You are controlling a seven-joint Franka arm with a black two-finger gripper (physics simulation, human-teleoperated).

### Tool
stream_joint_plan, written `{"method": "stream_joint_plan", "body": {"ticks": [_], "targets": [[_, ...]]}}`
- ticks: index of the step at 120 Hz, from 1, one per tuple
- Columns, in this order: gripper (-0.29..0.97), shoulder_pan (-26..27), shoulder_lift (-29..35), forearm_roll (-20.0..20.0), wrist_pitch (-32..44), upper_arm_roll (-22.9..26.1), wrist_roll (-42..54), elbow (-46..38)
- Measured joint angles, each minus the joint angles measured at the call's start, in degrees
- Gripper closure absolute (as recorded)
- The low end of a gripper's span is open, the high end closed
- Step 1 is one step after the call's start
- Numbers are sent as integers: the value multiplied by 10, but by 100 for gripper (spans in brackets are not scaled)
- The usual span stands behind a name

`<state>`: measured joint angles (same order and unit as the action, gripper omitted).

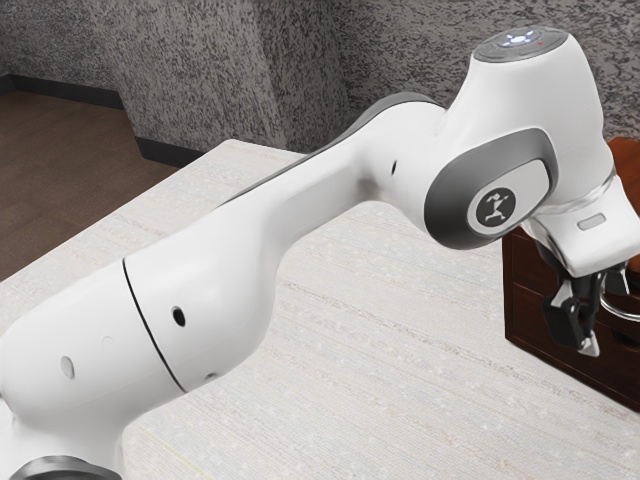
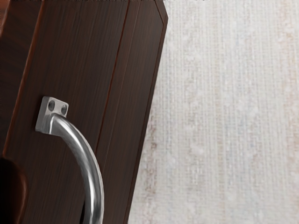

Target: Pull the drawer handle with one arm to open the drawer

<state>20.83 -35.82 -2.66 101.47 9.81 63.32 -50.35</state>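
Observation:
A dark wooden drawer cabinet [image 1: 535, 300] stands on the table at the exterior view's right edge, partly hidden behind my hand. Its drawer front [image 2: 70, 70] carries a curved silver handle [image 2: 79, 144], fixed by a small two-screw plate. In the exterior view the handle [image 1: 622, 303] shows as a thin silver arc. My black gripper [image 1: 578, 328] hangs right at this handle, just in front of the drawer front. In the wrist view the handle's bar curves down under my hand.
The pale, grainy table top [image 1: 400, 340] spreads wide in front of the cabinet. My own white arm [image 1: 300, 240] crosses it from the exterior view's left. A speckled grey wall [image 1: 250, 60] and brown floor lie beyond the table's far edge.

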Motion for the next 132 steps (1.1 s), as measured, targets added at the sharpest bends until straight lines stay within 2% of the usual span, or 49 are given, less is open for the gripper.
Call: {"method": "stream_joint_plan", "body": {"ticks": [20,47,77,100,132], "targets": [[21,0,0,0,3,0,-5,0],[27,0,0,0,6,0,-9,-1],[25,0,-4,0,8,0,-13,-6],[29,5,-1,3,7,5,-15,-10],[26,-2,25,7,2,7,-16,-56]]}}
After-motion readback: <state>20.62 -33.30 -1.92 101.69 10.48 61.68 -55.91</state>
